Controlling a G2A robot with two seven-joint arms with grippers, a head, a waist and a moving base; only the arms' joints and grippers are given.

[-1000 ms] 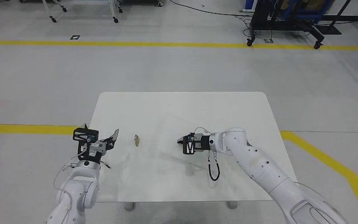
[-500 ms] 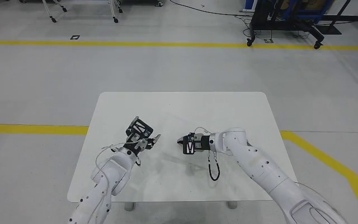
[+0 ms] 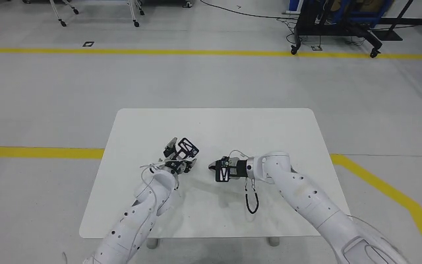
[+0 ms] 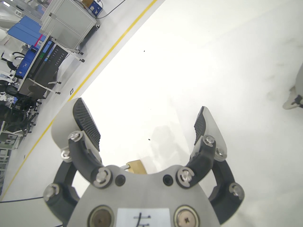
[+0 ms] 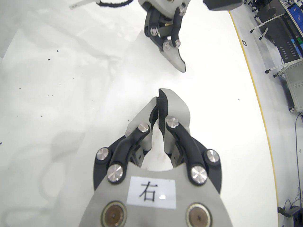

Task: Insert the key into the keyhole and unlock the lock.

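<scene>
A brass lock (image 4: 136, 166) lies on the white table (image 3: 277, 125), showing just past the base of my left gripper (image 4: 142, 114), under the palm. That gripper is open and holds nothing. In the top view the left gripper (image 3: 182, 154) hovers near the table's middle and its arm covers the lock. My right gripper (image 3: 217, 169) sits a short way to its right, pointing at it. In the right wrist view the right gripper (image 5: 158, 100) is shut pad to pad, with no key visible between them. The open left gripper (image 5: 201, 31) faces it across a small gap.
A black cable loop (image 3: 251, 198) hangs from the right arm onto the table. A faint clear sheet (image 3: 204, 148) lies under both grippers. The table's far half and right side are bare. Yellow floor lines (image 3: 198, 51) and racks lie beyond.
My left arm swung from the table's left edge rightward, over the lock, and is still moving, now close to the right gripper. The right arm has not moved.
</scene>
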